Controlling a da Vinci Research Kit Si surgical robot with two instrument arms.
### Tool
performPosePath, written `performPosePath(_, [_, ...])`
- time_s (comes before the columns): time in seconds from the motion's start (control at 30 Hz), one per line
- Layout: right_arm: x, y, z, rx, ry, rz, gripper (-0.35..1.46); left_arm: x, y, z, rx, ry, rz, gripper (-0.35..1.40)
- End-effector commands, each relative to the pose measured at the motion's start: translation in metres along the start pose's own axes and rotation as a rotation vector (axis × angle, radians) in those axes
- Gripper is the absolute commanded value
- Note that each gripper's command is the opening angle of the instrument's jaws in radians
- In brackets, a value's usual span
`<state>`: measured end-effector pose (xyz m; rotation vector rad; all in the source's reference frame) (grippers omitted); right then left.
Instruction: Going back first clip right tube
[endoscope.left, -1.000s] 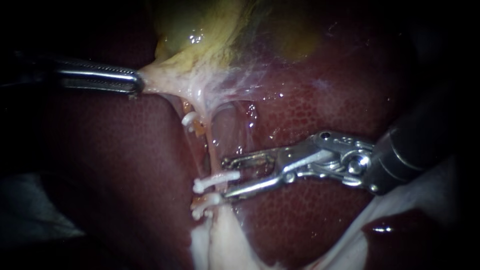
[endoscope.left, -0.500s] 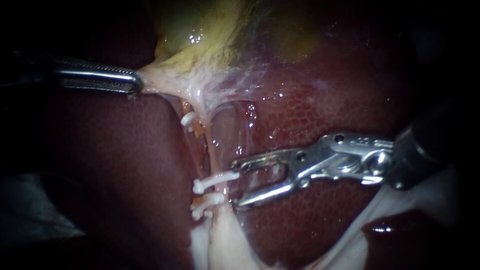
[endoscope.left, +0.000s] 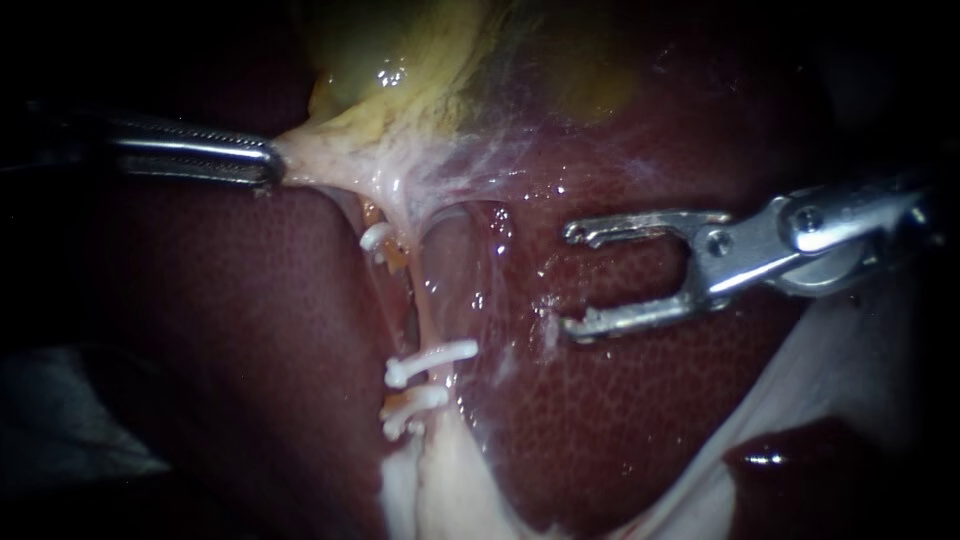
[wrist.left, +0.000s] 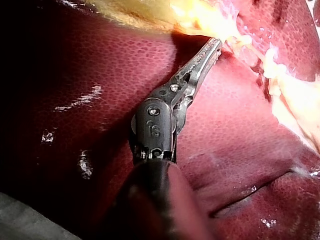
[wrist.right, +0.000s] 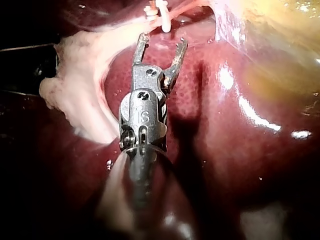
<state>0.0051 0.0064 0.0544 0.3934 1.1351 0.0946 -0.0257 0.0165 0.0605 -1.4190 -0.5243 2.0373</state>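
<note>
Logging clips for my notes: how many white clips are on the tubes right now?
3. One clip sits high, just under the gallbladder; two lie lower, one directly above the other. More may hide behind tissue.

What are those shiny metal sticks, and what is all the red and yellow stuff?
They are a surgical robot's two thin tools, working on a pig's liver that lies on a bench. One picture comes from a small camera close to the tissue. The other two come from cameras riding on each tool's arm. The dark red is the liver, and the yellow bag is the gallbladder. The left instrument has its jaws shut on pale tissue at the gallbladder's edge, stretching it out. The right instrument has open, empty jaws and sits apart from the thin tube. The little white bars are clips set across the thin tubes.
</note>
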Motion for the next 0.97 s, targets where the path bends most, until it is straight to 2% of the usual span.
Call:
performPosePath(0.03, [-0.0002,-0.0002,0.0,0.0,0.001,-0.009,0.49,-0.0002,-0.0001,0.0001,0.001,0.0,0.001,-0.35])
performPosePath(0.13, [-0.0005,-0.0009,-0.0003,0.004,0.001,-0.014,0.49,-0.0006,-0.0003,0.0006,0.003,0.0,0.003,-0.35])
performPosePath(0.3, [-0.0005,-0.0018,-0.0009,0.008,-0.002,-0.017,0.49,-0.0019,-0.0008,0.0026,0.018,-0.001,0.005,-0.35])
performPosePath(0.6, [-0.0005,-0.0019,-0.001,0.002,-0.003,-0.017,0.49,-0.0039,-0.0023,0.0062,0.01,-0.027,-0.013,-0.35])
performPosePath(0.73, [-0.0005,-0.0019,-0.001,0.002,-0.003,-0.017,0.49,-0.0042,-0.0022,0.0066,0.01,-0.03,-0.017,-0.35])
performPosePath(0.97, [-0.0005,-0.0019,-0.0008,0.001,-0.006,-0.017,0.49,-0.0037,-0.002,0.0061,0.003,-0.03,-0.019,-0.35])
